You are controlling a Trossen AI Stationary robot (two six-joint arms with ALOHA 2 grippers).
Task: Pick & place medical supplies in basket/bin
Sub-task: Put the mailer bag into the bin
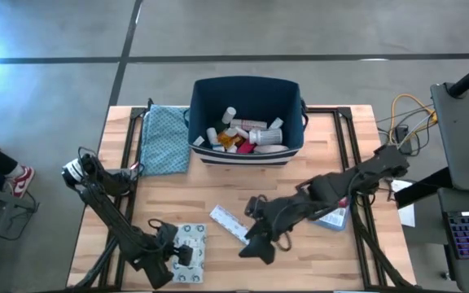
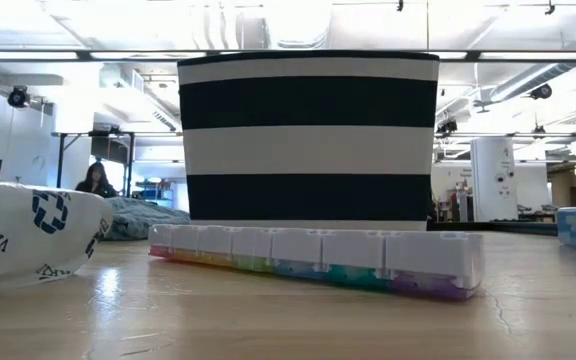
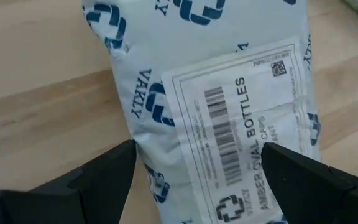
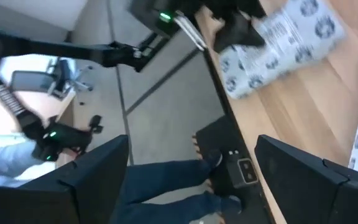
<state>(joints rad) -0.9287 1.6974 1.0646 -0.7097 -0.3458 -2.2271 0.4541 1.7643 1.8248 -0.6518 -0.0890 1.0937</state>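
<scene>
nearest the table's front edge, well short of the bin (image 1: 247,114), the left pincer (image 1: 187,256) hangs spread over the white printed packet (image 1: 190,252) — closing on it looks next. beside it the right pincer (image 1: 259,242), fingers apart, hovers near the pill organizer (image 1: 230,222). farthest, bottles already fill the bin.

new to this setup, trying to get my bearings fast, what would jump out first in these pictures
The large navy-blue fabric bin with white stripes at the table's far middle stands out first, already holding white pill bottles and an orange vial. Next, the left gripper, open, straddles a white plastic packet printed with blue logos at the near left edge. Between it and the right gripper lies a long clear pill organiser with rainbow-tinted compartments.
</scene>
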